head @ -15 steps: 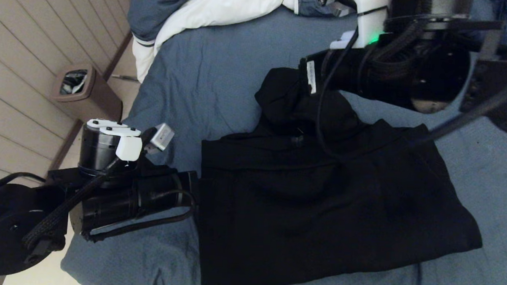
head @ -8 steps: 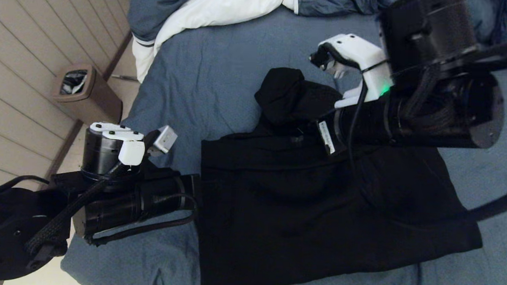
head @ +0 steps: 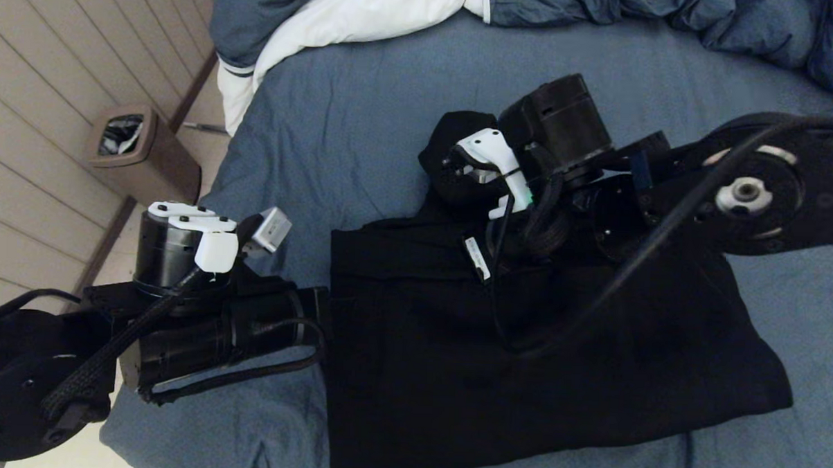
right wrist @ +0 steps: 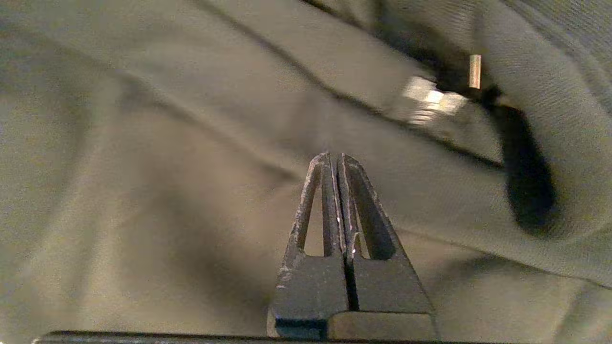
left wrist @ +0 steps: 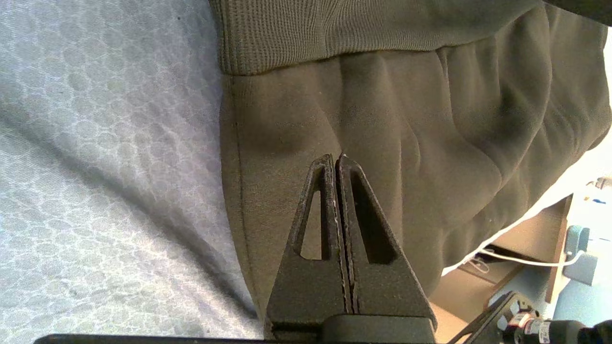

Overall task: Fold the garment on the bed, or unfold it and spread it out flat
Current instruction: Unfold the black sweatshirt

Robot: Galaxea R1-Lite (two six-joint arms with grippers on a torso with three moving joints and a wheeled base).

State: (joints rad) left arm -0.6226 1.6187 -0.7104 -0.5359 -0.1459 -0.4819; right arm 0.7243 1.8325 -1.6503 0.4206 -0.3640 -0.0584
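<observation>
The black garment [head: 523,348] lies folded into a rough rectangle on the blue-grey bed [head: 365,121], with its hood [head: 461,149] bunched at the far end. My right arm [head: 667,201] reaches in from the right over the collar. Its gripper [right wrist: 333,155] is shut, with nothing between the fingers, just above the fabric near a metal zipper piece [right wrist: 425,102] and a drawstring tip [right wrist: 474,70]. My left arm [head: 233,331] rests at the garment's left edge. The left gripper [left wrist: 334,156] is shut and empty over the cloth, close to the ribbed hem [left wrist: 334,33].
A puffy blue-grey duvet with white lining [head: 341,16] is heaped at the bed's far end. A brown bin [head: 139,151] stands on the floor left of the bed, by the panelled wall [head: 41,61]. The bed's left edge runs under my left arm.
My right arm has swung down and to the left, from high over the hood to low over the garment's collar, and its wrist has turned. The left arm has stayed put.
</observation>
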